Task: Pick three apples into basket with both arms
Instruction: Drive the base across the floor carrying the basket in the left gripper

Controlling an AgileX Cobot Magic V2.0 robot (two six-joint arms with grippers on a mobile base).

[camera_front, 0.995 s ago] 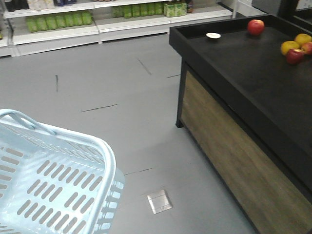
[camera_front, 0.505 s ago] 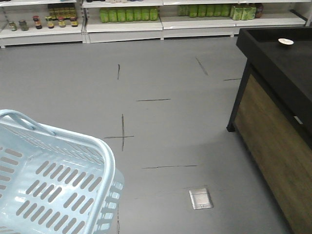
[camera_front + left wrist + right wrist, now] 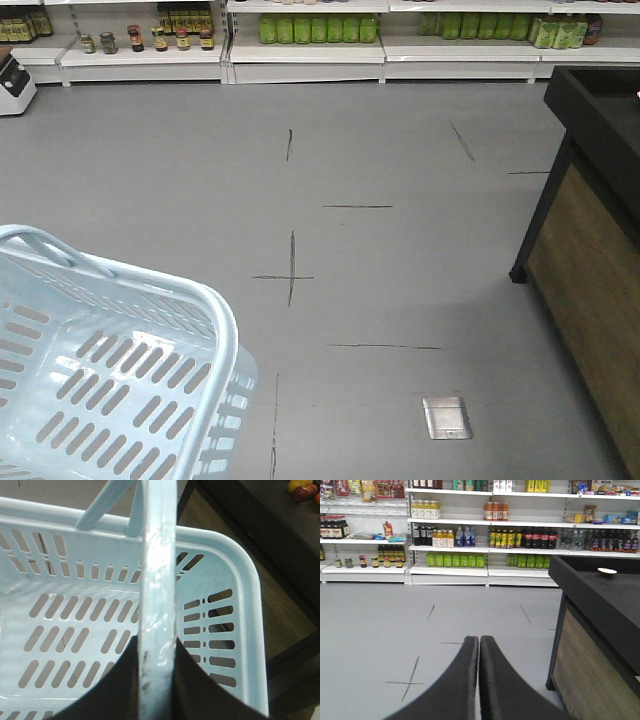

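Basket point(image 3: 248, 587) hangs by its handle point(image 3: 159, 555), squeezed in the left gripper point(image 3: 159, 647), ready for apples point(image 3: 305, 493); the right gripper point(image 3: 479, 642) is pinched together, empty.

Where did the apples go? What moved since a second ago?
The front view swung left: the black counter slid to the right edge, and its apples left that view. The basket stayed lower left, its handle in the left end effector.

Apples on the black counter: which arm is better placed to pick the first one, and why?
Right: the right gripper is empty and shut; the left gripper is clamped on the basket handle.
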